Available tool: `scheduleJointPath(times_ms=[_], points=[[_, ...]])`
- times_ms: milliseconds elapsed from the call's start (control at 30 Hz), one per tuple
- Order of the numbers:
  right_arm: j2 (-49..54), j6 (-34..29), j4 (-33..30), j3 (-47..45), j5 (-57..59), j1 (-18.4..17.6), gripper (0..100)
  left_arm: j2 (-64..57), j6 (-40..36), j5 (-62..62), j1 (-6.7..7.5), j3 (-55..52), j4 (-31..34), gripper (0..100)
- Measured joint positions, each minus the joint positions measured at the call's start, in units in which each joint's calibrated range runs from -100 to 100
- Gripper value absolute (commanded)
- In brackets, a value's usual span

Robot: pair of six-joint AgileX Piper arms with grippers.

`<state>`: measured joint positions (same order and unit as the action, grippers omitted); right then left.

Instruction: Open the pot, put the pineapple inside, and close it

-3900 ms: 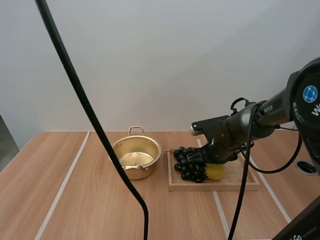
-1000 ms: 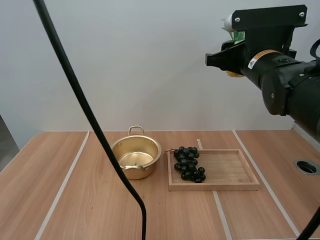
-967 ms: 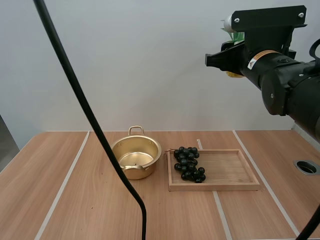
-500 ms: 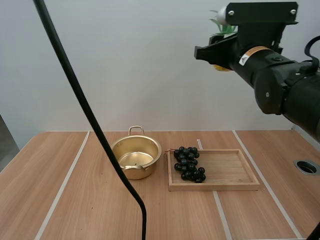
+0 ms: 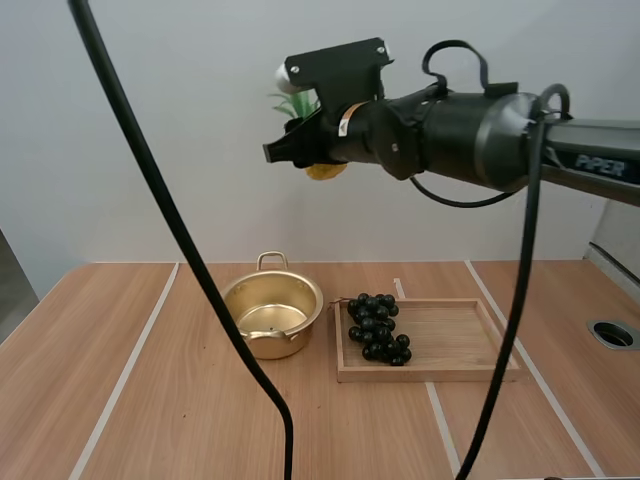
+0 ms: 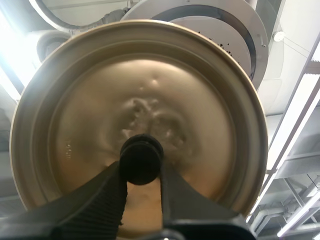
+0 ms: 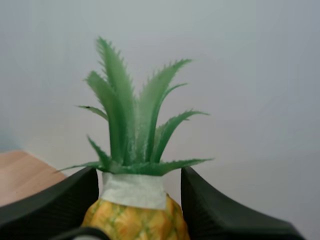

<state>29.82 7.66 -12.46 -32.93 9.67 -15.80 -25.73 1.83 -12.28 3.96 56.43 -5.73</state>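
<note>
My right gripper (image 5: 303, 152) hangs high above the pot (image 5: 306, 324). Its fingers pinch the pineapple (image 5: 326, 170) at the top of the body, just under the leaves. The fruit appears to sit slightly right of the pot's rim, though depth is hard to judge. The pot stands open. My left gripper (image 6: 141, 175) pinches the black knob (image 6: 141, 159) of the lid (image 6: 90, 110). Just right of the pot, the tray (image 5: 470, 373) holds the grapes (image 5: 377, 328).
</note>
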Motion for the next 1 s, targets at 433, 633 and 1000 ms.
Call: scheduleJointPath(times_ms=[433,633,1000], points=[[-20.6,0.3,-7.9,6.3,8.2,-8.6,0,0.0,0.0,-7.8,0.00,0.0,3.1,0],[-30.7,0.2,-11.5,6.6,14.8,-9.9,0,0.0,0.1,-12.1,0.00,0.0,5.7,0],[-36.0,0.2,-13.6,6.6,28.5,-10.0,0,0.0,0.1,-15.0,0.00,0.0,5.7,0]])
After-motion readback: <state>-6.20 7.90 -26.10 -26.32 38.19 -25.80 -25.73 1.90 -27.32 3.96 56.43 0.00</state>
